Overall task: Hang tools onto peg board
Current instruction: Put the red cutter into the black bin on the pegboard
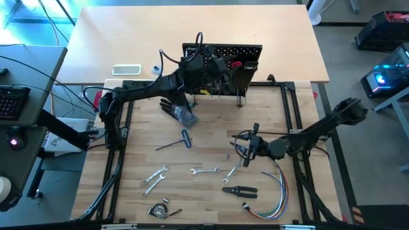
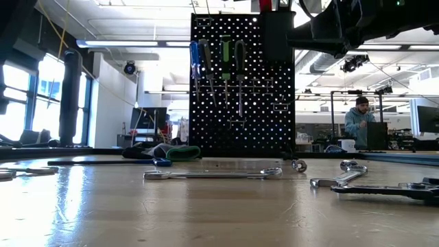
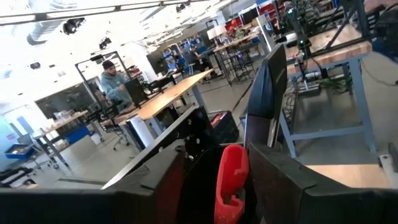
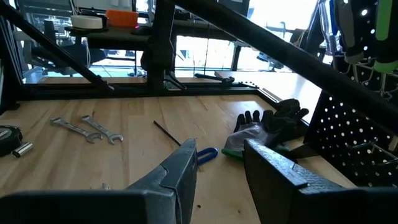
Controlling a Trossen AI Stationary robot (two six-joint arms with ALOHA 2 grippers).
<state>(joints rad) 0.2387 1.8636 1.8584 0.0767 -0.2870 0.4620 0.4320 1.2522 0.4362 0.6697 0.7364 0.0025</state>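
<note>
Hovering at the top of the peg board [image 1: 246,51], my left gripper [image 3: 231,186] has its fingers parted around a red-handled tool [image 3: 231,180]; the handle sits in the gap between them (whether either pad touches it I cannot tell). In the low view, four tools already hang on the board's face: a blue-handled one [image 2: 194,58], a green-handled one [image 2: 225,55] and two dark ones beside them. My right gripper [image 1: 246,148] waits low over the table's right half, fingers partly open and gripping nothing. Lying on the wooden table [image 1: 211,131] are silver wrenches [image 1: 155,177], another wrench [image 1: 204,170], the black-handled pliers [image 1: 239,190], the blue-handled hex key [image 1: 174,144] and a black glove [image 1: 177,110] near the board's foot. A bundle of coloured wires [image 1: 271,203] lies at the near right.
</note>
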